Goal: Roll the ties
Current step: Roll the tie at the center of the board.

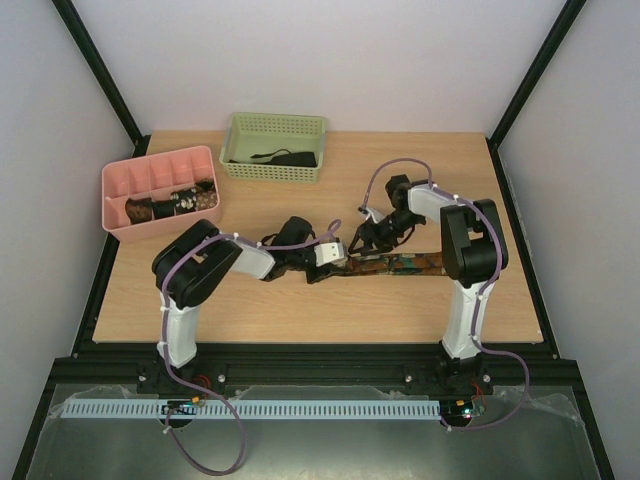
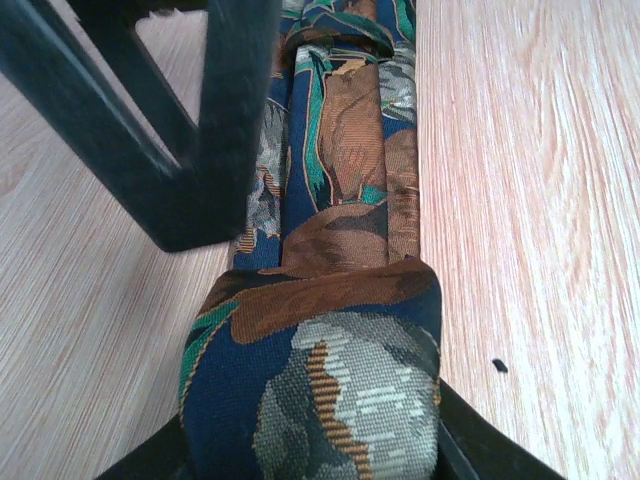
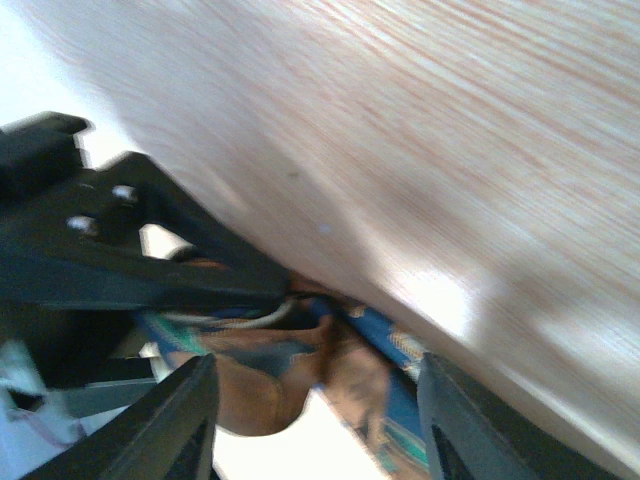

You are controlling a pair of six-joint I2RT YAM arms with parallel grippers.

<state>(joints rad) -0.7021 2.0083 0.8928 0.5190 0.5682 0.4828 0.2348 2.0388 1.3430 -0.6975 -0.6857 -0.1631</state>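
Note:
A patterned brown, blue and green tie lies flat across the table's middle. My left gripper is shut on its folded-over left end, which fills the space between the jaws in the left wrist view. The strip runs away from that fold. My right gripper hovers just right of the left one, open, with its fingers straddling the tie without closing on it. One right finger shows beside the strip in the left wrist view.
A pink divided tray at the back left holds rolled ties. A green basket at the back centre holds a dark tie. Black frame posts rise at the table's corners.

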